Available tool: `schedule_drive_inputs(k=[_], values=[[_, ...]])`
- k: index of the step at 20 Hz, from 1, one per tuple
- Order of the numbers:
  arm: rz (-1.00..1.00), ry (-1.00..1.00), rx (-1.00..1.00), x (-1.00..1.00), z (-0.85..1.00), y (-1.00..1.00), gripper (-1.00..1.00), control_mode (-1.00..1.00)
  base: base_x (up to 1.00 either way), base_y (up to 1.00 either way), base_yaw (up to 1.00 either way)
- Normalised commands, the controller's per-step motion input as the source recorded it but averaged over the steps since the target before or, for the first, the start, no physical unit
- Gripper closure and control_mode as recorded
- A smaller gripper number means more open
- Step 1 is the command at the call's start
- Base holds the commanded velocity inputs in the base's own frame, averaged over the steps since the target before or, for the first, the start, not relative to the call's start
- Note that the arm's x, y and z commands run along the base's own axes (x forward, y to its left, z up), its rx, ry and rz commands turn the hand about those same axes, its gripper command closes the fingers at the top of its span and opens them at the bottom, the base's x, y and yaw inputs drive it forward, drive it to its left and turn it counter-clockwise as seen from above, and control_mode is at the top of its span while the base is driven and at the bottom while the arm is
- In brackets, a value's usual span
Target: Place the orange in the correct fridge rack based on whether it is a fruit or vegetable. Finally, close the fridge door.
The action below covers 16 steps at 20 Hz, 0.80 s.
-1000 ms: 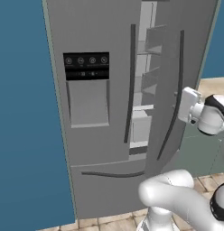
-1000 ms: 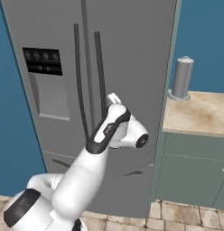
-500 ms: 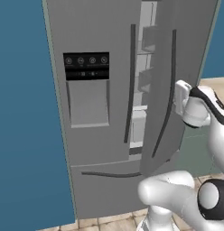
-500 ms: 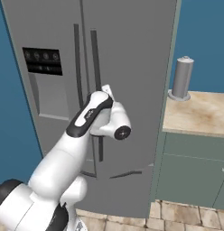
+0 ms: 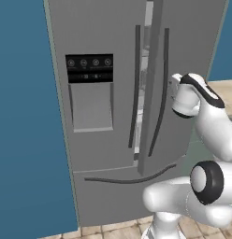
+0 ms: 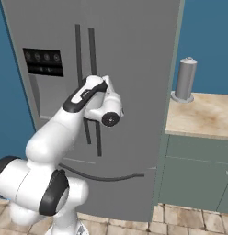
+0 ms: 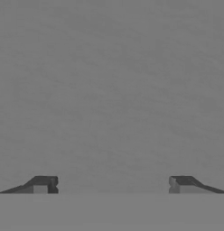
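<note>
The fridge door point(image 5: 192, 42), a plain grey panel with a long dark handle point(image 5: 161, 93), stands nearly shut. A thin slit of the inside shows at its left edge. My gripper point(image 5: 173, 87) rests against the door's outer face to the right of the handle. From the right base view the gripper point(image 6: 108, 81) sits just right of the door handle point(image 6: 93, 69). In the hand view the gripper point(image 7: 113, 184) is open. Its fingertips point(image 7: 44, 184) stand far apart against the flat grey door point(image 7: 112, 90) with nothing between them. The orange is hidden.
The other fridge door carries a black control panel point(image 5: 90, 69) and a dispenser recess. A curved drawer handle point(image 5: 132, 179) runs below both doors. To the right, a grey cylinder point(image 6: 185, 79) stands on a beige counter point(image 6: 203, 117) over green cabinets.
The fridge door has swung from well ajar to almost shut, hiding the shelves and bins. My arm has followed it inward with the hand on the door's face.
</note>
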Motion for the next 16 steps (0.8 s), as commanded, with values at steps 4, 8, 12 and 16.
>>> schedule_drive_inputs(k=[4, 8, 12, 16], values=[[-0.06, 0.08, 0.0, 0.54, 0.15, 0.0, -1.0, -1.0, 0.0, 0.0, 0.0], [-0.05, 0.06, 0.0, 0.37, 0.06, 0.0, -1.0, -1.0, 0.0, 0.0, 0.0], [-0.05, 0.08, 0.0, 0.31, 0.07, 0.0, -1.0, -1.0, 0.0, 0.0, 0.0], [-0.04, 0.14, 0.0, 0.35, 0.02, 0.0, -1.0, -1.0, 0.0, 0.0, 0.0]])
